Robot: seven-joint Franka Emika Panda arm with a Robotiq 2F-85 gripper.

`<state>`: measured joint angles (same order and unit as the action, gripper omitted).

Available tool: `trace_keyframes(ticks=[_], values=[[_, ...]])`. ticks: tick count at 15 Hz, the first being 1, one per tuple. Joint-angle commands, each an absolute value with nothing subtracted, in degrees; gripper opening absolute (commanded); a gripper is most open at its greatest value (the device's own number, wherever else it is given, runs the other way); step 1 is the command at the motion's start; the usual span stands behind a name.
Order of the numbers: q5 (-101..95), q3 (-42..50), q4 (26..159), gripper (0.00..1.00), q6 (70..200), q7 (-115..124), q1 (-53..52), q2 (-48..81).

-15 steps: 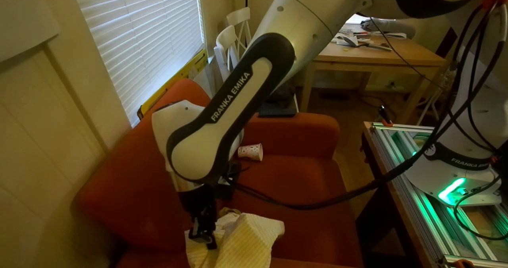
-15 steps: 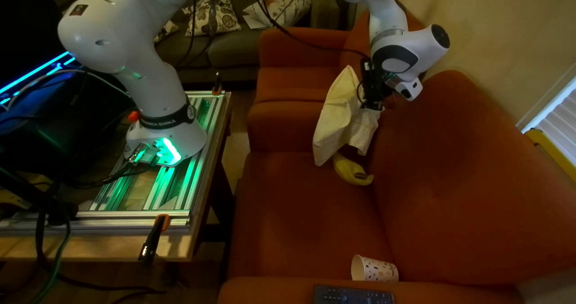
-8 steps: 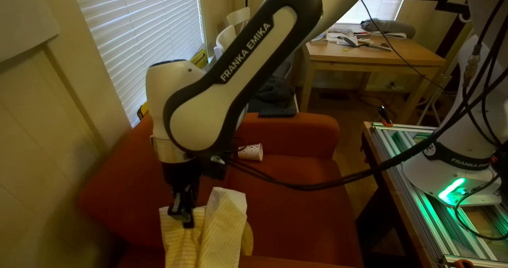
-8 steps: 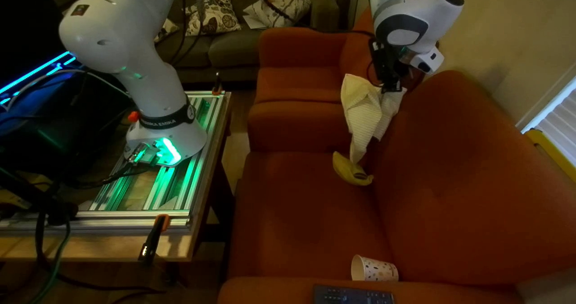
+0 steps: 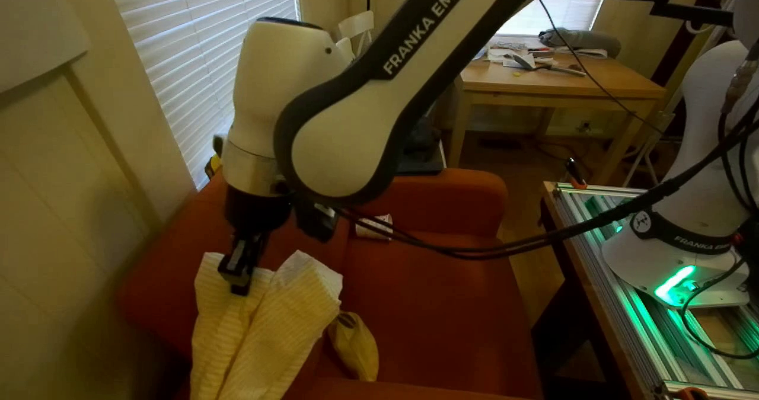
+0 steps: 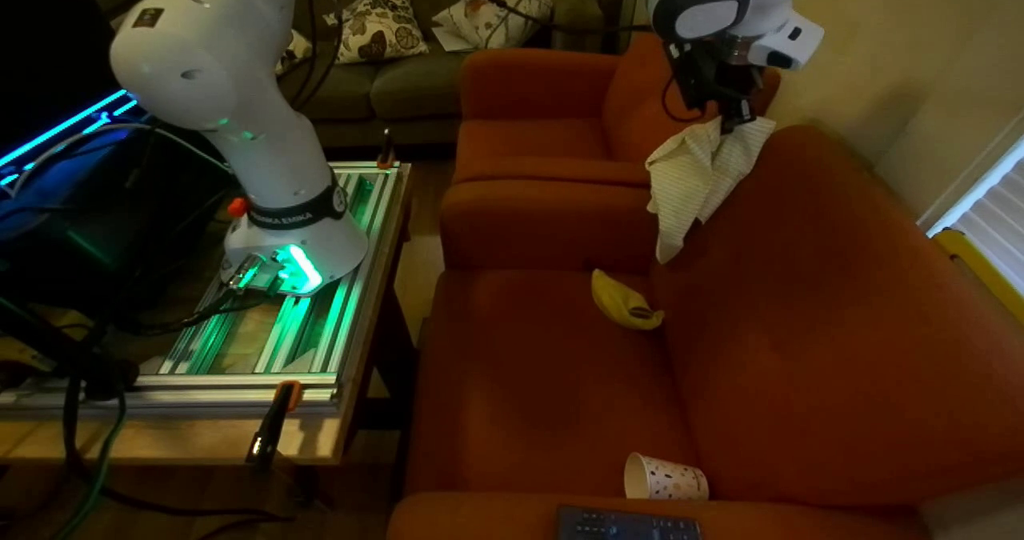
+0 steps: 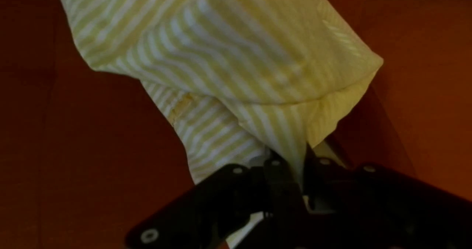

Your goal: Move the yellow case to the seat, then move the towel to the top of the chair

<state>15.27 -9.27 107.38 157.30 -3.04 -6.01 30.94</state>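
- Black two-finger gripper (image 7: 295, 160) is grasping the yellow-and-white striped cloth towel (image 6: 692, 176), fingers pinching a bunched fold in the wrist view.
- Towel is hanging in loose folds near the backrest (image 6: 824, 300) of the orange-red fabric sofa (image 6: 512, 412); can't tell if it's touching.
- Yellow banana-shaped case (image 6: 624, 300) is lying on the seat (image 6: 552, 348), close to the backrest and one armrest (image 6: 544, 224), well apart from the gripper.
- White speckled paper cup (image 6: 666, 478) is lying on its side on the seat, near the opposite armrest (image 6: 472, 520).
- Dark button-covered remote (image 6: 628, 524) is resting on that armrest, partly cropped.
- White-and-black robot arm (image 5: 338, 145) is arching above the sofa; base light (image 6: 302, 268) is glowing green.
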Motion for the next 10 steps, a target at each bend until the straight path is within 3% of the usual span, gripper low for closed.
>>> trace_keyframes(ticks=[1, 10], values=[[11.4, -6.4, 113.1, 0.03, 167.7, 1.3, -8.5, 26.3], [8.5, -1.3, 113.3, 0.03, 186.7, 3.9, -10.1, 26.4]])
